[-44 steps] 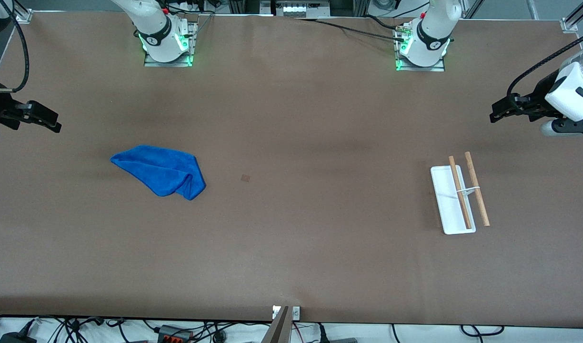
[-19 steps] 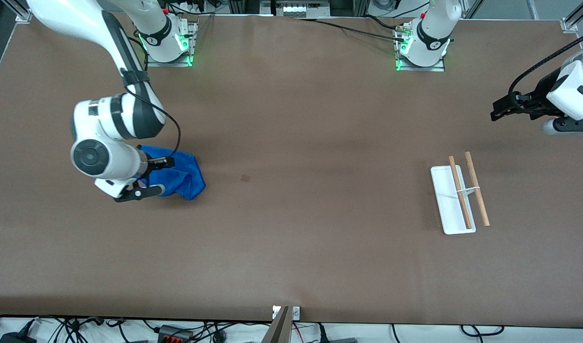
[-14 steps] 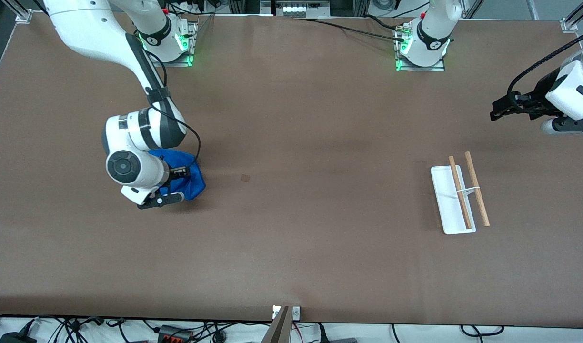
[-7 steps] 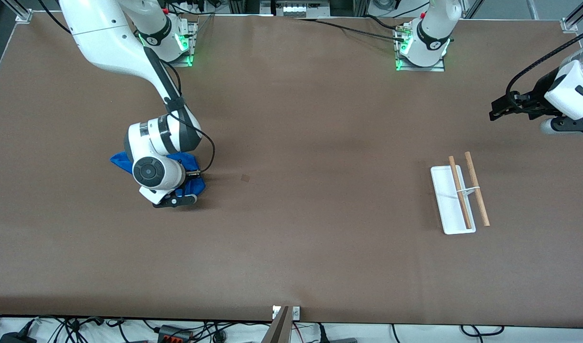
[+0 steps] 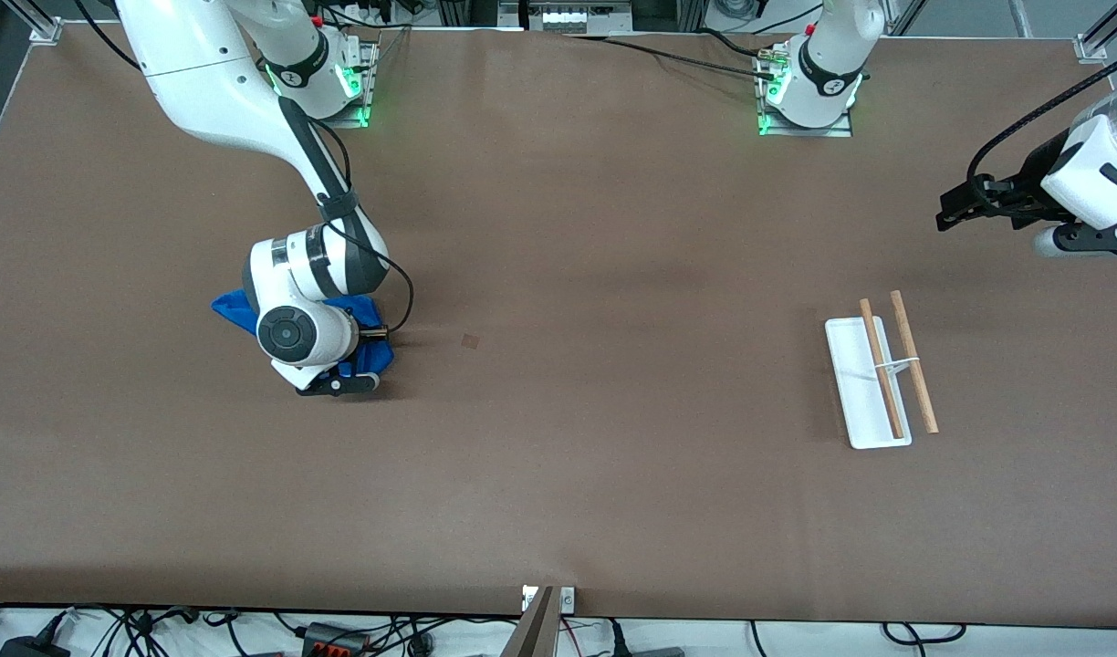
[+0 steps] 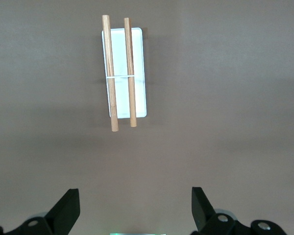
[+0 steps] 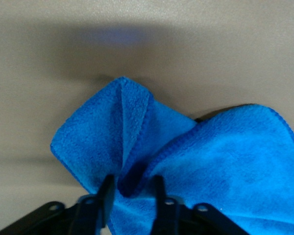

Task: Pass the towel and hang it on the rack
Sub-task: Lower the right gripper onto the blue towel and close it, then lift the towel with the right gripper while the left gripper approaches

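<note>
Two grippers: right gripper (image 7: 132, 188) closing on a fold of bright blue microfibre towel (image 7: 210, 166) on brown table (image 5: 558, 456); left gripper (image 6: 134, 208) spread wide, waiting over white wooden-rod rack (image 6: 122, 73).

The towel (image 7: 186, 161) is a plain bright blue. The rack (image 5: 873, 379) has a white base and light-brown rods, on a counter (image 5: 613, 474) that looks a uniform dull brown.

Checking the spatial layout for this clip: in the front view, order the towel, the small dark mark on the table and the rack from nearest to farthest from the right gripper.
1. Towel: under the right gripper, between its closing fingers.
2. Small dark mark: beside the towel, mid-table.
3. Rack: toward the left arm's end, below the waiting, open left gripper.
</note>
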`<move>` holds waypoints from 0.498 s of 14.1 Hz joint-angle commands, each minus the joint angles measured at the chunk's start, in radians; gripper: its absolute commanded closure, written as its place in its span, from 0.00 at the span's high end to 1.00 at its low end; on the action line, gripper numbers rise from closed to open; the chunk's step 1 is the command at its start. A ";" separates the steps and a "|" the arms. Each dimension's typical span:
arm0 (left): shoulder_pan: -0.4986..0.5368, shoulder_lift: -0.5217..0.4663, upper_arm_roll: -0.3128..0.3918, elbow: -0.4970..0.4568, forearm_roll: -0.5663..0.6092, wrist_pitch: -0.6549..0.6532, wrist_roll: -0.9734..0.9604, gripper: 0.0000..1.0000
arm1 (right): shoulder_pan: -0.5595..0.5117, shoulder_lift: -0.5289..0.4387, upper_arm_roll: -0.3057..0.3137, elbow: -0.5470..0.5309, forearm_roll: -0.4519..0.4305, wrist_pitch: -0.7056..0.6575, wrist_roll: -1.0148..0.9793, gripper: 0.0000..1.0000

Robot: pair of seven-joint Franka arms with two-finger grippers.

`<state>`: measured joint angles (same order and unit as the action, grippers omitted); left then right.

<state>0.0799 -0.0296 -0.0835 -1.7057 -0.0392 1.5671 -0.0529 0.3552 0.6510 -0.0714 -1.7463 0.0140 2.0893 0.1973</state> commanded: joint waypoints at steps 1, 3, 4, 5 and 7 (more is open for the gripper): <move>-0.003 0.014 -0.004 0.032 0.016 -0.022 -0.005 1.00 | 0.005 -0.017 -0.004 -0.004 0.012 -0.011 0.002 0.20; -0.003 0.014 -0.004 0.032 0.016 -0.022 -0.005 1.00 | 0.005 -0.024 -0.004 0.004 0.012 -0.011 -0.002 0.08; -0.003 0.014 -0.004 0.032 0.016 -0.022 -0.005 1.00 | 0.005 -0.031 -0.004 0.005 0.012 -0.012 -0.002 0.02; -0.003 0.014 -0.004 0.032 0.016 -0.022 -0.005 1.00 | 0.005 -0.034 -0.004 0.005 0.012 -0.012 -0.006 0.00; -0.003 0.014 -0.004 0.032 0.016 -0.022 -0.005 1.00 | 0.008 -0.050 -0.004 0.014 0.012 -0.014 0.007 0.00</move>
<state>0.0798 -0.0297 -0.0835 -1.7057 -0.0392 1.5671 -0.0529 0.3554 0.6295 -0.0714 -1.7354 0.0142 2.0894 0.1971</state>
